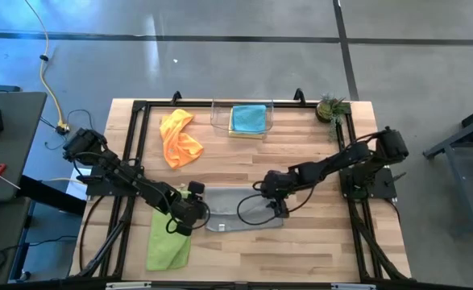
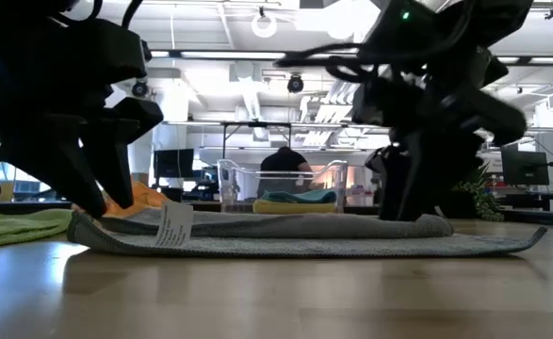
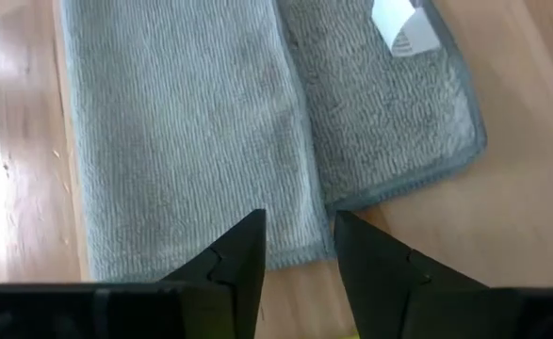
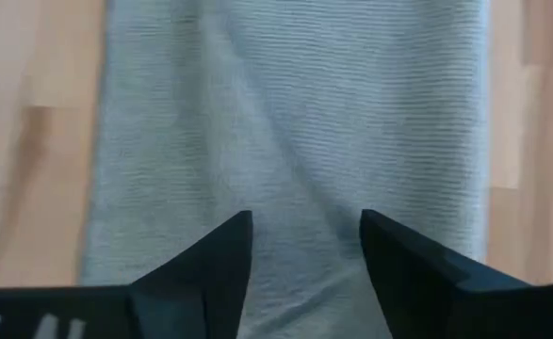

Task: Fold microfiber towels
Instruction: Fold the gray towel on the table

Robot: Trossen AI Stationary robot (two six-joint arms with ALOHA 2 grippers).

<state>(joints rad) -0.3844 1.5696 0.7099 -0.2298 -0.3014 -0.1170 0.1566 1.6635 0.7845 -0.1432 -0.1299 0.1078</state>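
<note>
L gripper [image 3: 298, 247] jaws part-open, empty, at grey towel [image 3: 191, 122] edge, R gripper [image 4: 304, 247] jaws half-open, empty, over it

You're looking at two arms built of dark, near-black links with blocky joints, the left arm [image 1: 123, 173] in the left half of the frame and the right arm [image 1: 341, 161] in the right half, each with thin black cables looping alongside. From the wrists, each gripper's fingers [image 3: 243, 259] are matte black, wedge-shaped, tapering to blunt tips. At table level, a small green light [image 2: 406, 14] glows at upper right.
</note>
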